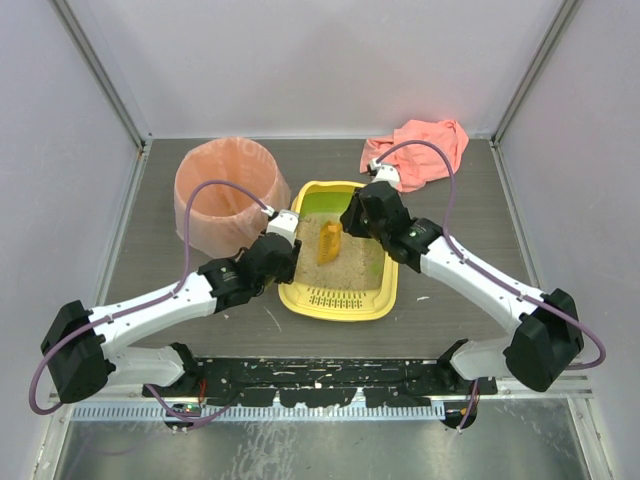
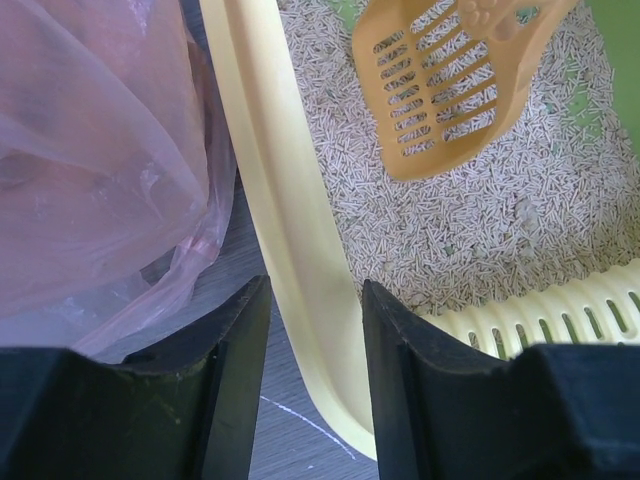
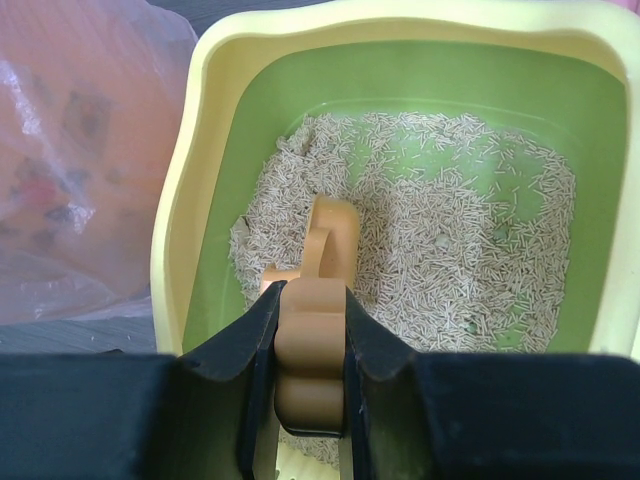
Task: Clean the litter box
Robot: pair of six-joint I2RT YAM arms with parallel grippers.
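The yellow litter box (image 1: 345,313) with green inner walls and sandy litter (image 3: 450,250) lies mid-table, its slotted grate (image 2: 560,310) at the near end. My right gripper (image 1: 347,224) is shut on the handle of the small orange slotted scoop (image 3: 312,340). The scoop's blade (image 2: 440,100) is held tilted above the litter. My left gripper (image 1: 287,242) is open and straddles the box's left rim (image 2: 270,170). Its inner finger lies against the rim, and a gap shows on the outer side.
The round pink-bagged bin (image 1: 228,195) stands just left of the litter box, its bag (image 2: 90,150) close to my left fingers. A crumpled pink cloth (image 1: 420,150) lies at the back right. Grey walls enclose the table on three sides.
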